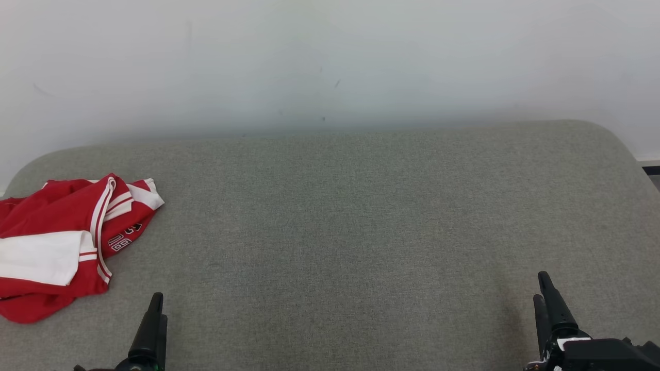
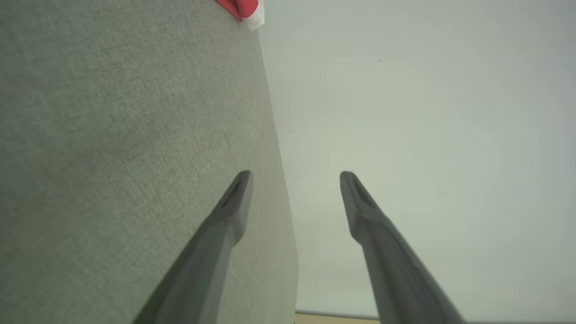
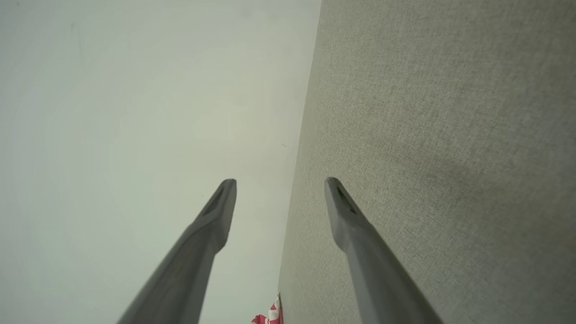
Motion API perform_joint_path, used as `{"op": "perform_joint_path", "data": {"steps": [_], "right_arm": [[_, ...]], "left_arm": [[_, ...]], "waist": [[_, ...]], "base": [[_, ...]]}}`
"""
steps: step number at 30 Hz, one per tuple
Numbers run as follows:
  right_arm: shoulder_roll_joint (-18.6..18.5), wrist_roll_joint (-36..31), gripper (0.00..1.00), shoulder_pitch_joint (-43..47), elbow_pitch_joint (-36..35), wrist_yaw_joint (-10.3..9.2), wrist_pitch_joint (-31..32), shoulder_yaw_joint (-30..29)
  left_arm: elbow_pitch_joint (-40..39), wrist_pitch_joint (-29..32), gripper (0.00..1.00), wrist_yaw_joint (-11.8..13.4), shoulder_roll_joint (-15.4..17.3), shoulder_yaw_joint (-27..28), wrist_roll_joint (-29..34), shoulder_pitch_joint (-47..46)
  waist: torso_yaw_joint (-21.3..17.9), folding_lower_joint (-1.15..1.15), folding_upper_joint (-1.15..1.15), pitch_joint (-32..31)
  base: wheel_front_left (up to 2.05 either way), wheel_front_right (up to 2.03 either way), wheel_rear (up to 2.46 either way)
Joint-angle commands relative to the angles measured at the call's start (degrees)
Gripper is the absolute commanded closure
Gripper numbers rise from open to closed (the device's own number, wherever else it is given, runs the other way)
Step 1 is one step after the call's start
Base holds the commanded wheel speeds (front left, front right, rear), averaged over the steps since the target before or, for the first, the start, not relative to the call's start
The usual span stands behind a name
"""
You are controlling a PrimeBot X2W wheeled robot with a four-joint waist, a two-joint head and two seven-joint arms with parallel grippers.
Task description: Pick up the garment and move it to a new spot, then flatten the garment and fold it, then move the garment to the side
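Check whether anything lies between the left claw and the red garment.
Nothing visible does. Only grey cushion separates the open left claw from the red garment at the far left.

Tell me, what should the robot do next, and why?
Probably move the left fingers toward the crumpled red-and-white garment on the grey cushion. It lies far left, nearer them than the right fingers; both pairs stand open and empty.
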Motion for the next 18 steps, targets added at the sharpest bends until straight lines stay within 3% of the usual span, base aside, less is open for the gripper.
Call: {"op": "perform_joint_path", "data": {"steps": [1,13,14,18], "right_arm": [[-0.21,-1.74,0.0,-0.63,-1.1,-0.01,-0.51,0.03],[-0.23,-17.06,0.0,-0.05,-2.23,-0.03,-3.44,0.93],[-0.26,-30.66,0.0,0.67,-2.84,-0.03,-5.59,1.93],[-0.27,-35.74,0.0,1.09,-2.87,-0.04,-6.43,2.3]], "left_arm": [[-1.05,-0.53,0.0,-0.01,0.31,0.09,1.75,-0.6],[-2.8,-3.46,0.0,1.27,0.29,-0.63,15.45,0.4],[-4.04,-5.6,0.0,2.87,0.34,-1.87,27.23,1.33],[-4.21,-6.45,0.0,3.35,0.36,-2.4,31.73,1.76]], "waist": [[0.01,0.0,0.0,-0.02],[0.05,0.0,0.0,-0.29],[0.04,0.0,0.0,-0.7],[0.02,0.0,0.0,-0.91]], "base": [[0.0,0.0,0.0],[0.0,0.0,0.0],[0.0,0.0,0.0],[0.0,0.0,0.0]]}}
